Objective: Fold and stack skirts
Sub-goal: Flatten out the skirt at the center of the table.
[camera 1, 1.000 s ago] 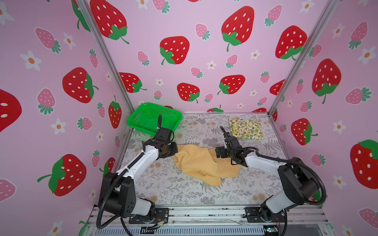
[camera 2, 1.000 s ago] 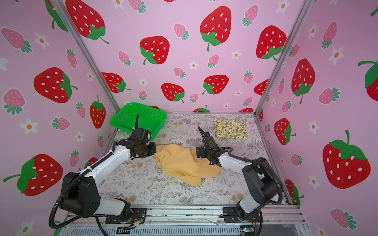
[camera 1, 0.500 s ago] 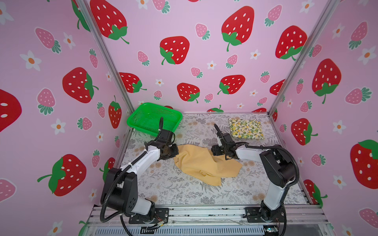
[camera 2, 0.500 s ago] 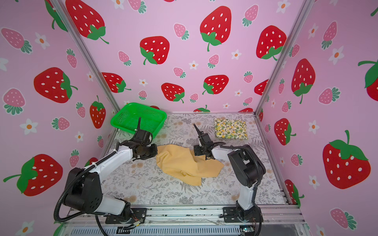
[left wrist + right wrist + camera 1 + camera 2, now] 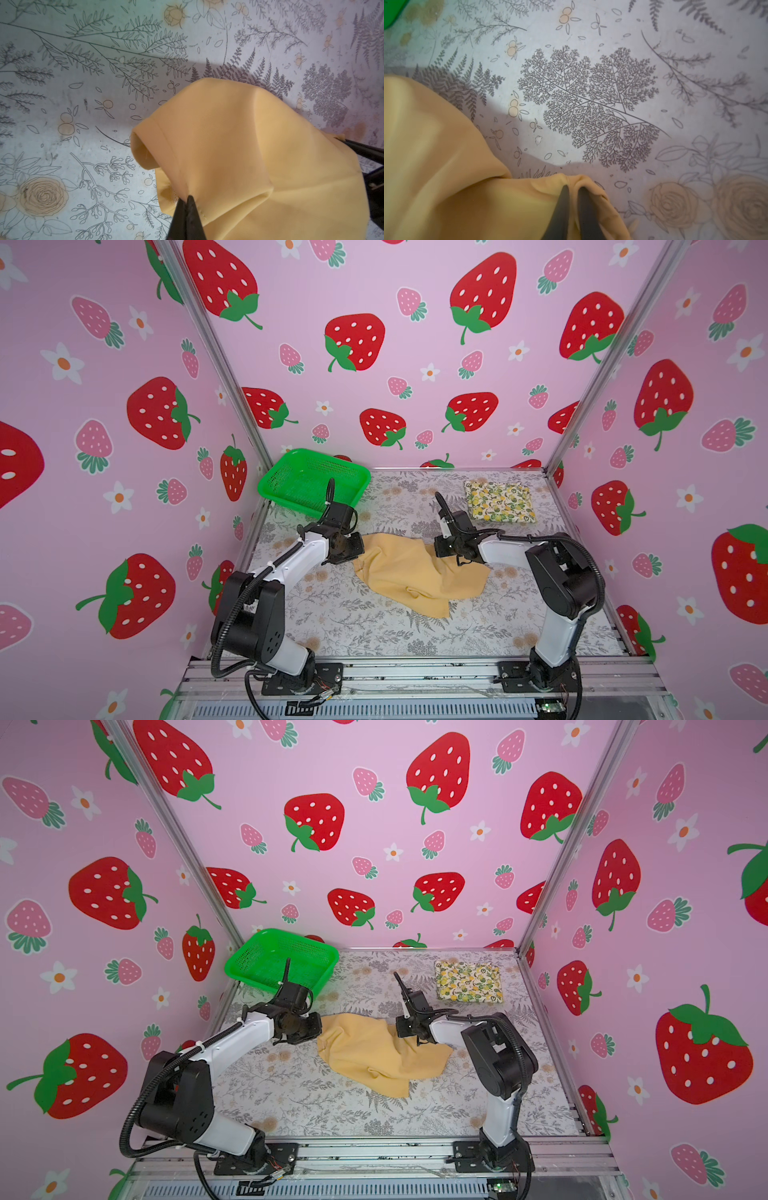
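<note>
Closing on the skirt [image 5: 415,572], the right gripper [image 5: 572,188] has gone from wide open a second ago to jaws pinched on a bunched fold at the cloth's far right edge. The left gripper [image 5: 187,199] has not changed: its jaws stay clamped on a stitched edge at the opposite end.

Treat both ends as secured. You can judge the garment ready to be lifted and spread for its first fold.

The skirt lies crumpled in the middle of the table [image 5: 374,635], resting on it between the two grippers. Its long axis runs across the table from one gripper to the other, and a loose lobe points toward the robot's base. A hemmed opening shows in the left wrist view, but you cannot tell whether it is the waistband or the bottom hem.

The lemon skirt [image 5: 500,502] sits folded at the far right corner, well apart, ready to be stacked on.
</note>
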Tool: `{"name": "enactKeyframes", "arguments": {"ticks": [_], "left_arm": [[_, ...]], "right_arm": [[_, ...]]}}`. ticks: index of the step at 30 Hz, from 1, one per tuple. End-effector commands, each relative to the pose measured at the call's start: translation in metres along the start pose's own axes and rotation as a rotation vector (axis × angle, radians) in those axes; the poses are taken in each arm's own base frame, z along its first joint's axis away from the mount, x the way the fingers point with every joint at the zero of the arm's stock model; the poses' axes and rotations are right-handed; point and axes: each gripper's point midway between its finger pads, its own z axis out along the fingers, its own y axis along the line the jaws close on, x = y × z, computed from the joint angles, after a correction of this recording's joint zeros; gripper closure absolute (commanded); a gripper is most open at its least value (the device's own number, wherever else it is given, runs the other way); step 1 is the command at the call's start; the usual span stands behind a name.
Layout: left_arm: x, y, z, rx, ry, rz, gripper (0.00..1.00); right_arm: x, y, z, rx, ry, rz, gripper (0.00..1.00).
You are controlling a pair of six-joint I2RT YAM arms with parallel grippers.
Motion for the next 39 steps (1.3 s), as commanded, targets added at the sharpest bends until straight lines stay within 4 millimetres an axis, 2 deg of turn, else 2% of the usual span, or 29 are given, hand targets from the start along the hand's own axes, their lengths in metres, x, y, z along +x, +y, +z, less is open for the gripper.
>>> {"name": "enactKeyframes", "arguments": {"ticks": [1, 5, 9, 15, 20, 23, 26, 28, 31, 34, 39], "left_arm": [[-0.024, -0.013, -0.011, 0.028, -0.041, 0.012, 1.0], [-0.055, -0.028, -0.028, 0.049, -0.079, 0.017, 1.0], [-0.094, -0.048, -0.058, 0.078, -0.147, 0.022, 1.0], [-0.147, -0.074, -0.105, 0.1, -0.249, 0.043, 1.0], [-0.185, -0.095, -0.148, 0.137, -0.346, 0.069, 1.0], [-0.197, -0.107, -0.179, 0.177, -0.416, 0.087, 1.0], [-0.191, -0.11, -0.197, 0.201, -0.449, 0.097, 1.0], [-0.179, -0.107, -0.196, 0.217, -0.445, 0.097, 1.0], [-0.154, -0.094, -0.18, 0.222, -0.43, 0.077, 1.0], [-0.12, -0.084, -0.163, 0.249, -0.387, 0.071, 1.0], [-0.064, -0.069, -0.141, 0.249, -0.333, 0.074, 1.0]], "right_arm": [[-0.02, 0.002, -0.007, -0.013, -0.032, 0.008, 0.94], [-0.064, 0.0, -0.026, -0.011, -0.115, 0.015, 0.98], [-0.116, -0.011, -0.053, 0.001, -0.212, 0.03, 1.0], [-0.178, -0.029, -0.095, 0.022, -0.343, 0.049, 1.0], [-0.216, -0.029, -0.127, 0.042, -0.441, 0.024, 1.0], [-0.228, -0.028, -0.149, 0.048, -0.519, 0.007, 1.0], [-0.219, -0.032, -0.159, 0.068, -0.55, -0.004, 1.0], [-0.205, -0.035, -0.156, 0.077, -0.544, -0.004, 1.0], [-0.18, -0.041, -0.147, 0.081, -0.507, -0.001, 0.99], [-0.154, -0.046, -0.139, 0.088, -0.469, 0.016, 0.99], [-0.102, -0.067, -0.126, 0.155, -0.407, 0.06, 0.99]]}}
